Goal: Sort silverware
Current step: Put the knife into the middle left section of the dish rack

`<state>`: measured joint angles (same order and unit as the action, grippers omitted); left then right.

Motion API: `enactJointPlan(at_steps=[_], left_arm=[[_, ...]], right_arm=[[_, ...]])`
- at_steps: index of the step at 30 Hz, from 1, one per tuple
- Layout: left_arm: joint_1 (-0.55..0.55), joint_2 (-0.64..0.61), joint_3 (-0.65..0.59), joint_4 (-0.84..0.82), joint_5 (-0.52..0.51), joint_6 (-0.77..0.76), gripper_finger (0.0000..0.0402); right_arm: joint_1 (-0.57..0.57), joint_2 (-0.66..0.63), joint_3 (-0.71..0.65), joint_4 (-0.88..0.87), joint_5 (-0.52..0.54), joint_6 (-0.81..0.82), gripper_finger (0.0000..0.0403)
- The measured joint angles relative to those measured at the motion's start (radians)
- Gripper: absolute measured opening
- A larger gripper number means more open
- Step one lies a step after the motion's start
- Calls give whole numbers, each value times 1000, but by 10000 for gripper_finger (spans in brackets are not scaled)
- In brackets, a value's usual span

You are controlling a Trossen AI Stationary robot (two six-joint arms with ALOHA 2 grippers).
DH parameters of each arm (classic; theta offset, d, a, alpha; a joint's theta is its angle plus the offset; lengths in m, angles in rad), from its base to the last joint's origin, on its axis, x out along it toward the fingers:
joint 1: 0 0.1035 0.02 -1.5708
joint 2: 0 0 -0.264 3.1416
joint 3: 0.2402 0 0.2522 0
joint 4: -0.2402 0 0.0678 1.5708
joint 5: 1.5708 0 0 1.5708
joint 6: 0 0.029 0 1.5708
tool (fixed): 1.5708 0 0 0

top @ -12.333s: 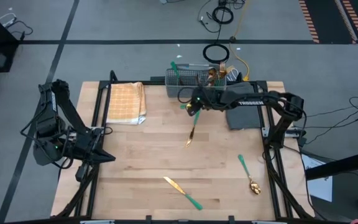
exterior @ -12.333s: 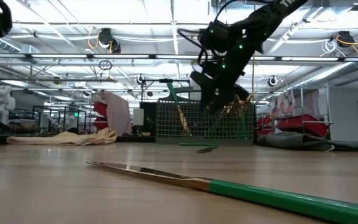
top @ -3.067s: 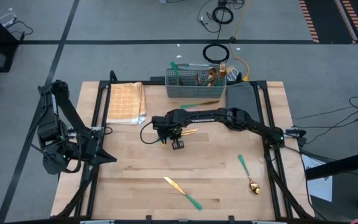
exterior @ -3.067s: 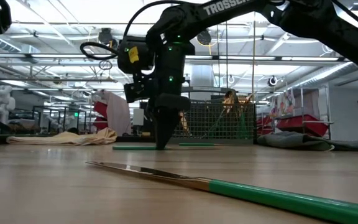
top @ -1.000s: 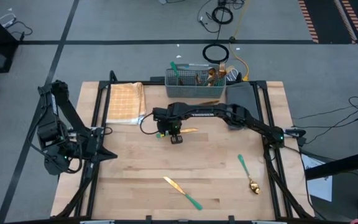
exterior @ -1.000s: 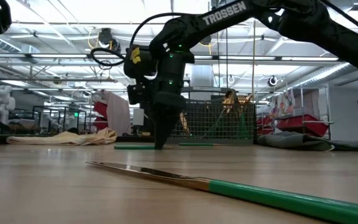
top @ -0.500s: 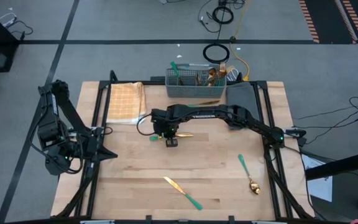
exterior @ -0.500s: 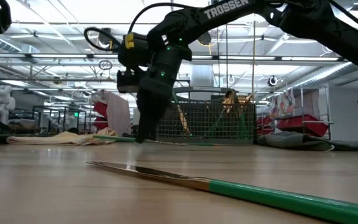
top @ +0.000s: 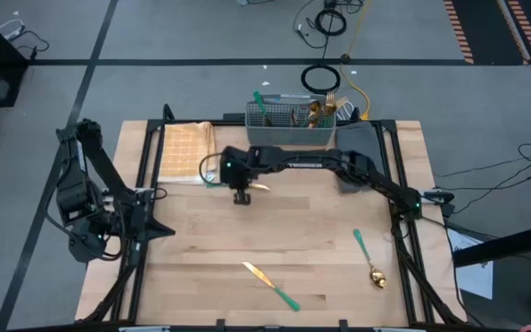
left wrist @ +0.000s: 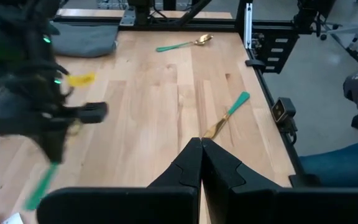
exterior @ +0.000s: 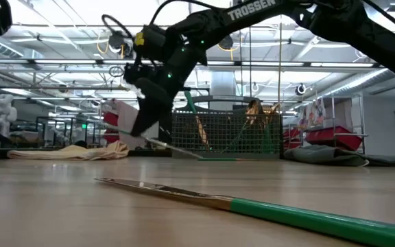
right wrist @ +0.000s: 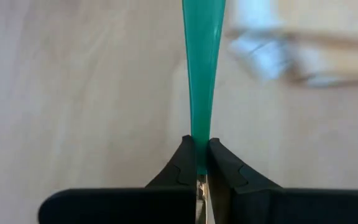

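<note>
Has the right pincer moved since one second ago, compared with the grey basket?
Yes. The right pincer, shut on a teal-handled piece, has shifted up-left in the high view, closer to the grey basket and the checked cloth.

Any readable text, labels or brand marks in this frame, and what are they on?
"TROSSEN": white letters on the right arm, clear in the low view.
The same lettering on that arm in the high view: too small to read.
Yellow tag on the arm near its right hand: no legible text.
Nothing readable on the silverware, basket or cloth.
</note>
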<state>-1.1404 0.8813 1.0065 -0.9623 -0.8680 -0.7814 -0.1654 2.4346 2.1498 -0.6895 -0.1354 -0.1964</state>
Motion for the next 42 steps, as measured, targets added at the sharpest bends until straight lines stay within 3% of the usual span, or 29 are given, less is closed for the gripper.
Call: enactJointPlan(at_steps=[12, 19, 34, 42], left_arm=[[-1, 53, 0, -73, 2, -131, 10], [-14, 94, 0, -76, 2, -157, 10], [-58, 143, 0, -68, -37, -206, 10], [-58, 144, 0, -71, -70, -234, 10]], right_arm=[[-91, -146, 2, 222, 165, -25, 1], [-168, -236, 3, 283, 194, -60, 0], [-374, -290, -4, 323, 134, -92, 0], [-414, -295, -164, 455, 44, -48, 1]])
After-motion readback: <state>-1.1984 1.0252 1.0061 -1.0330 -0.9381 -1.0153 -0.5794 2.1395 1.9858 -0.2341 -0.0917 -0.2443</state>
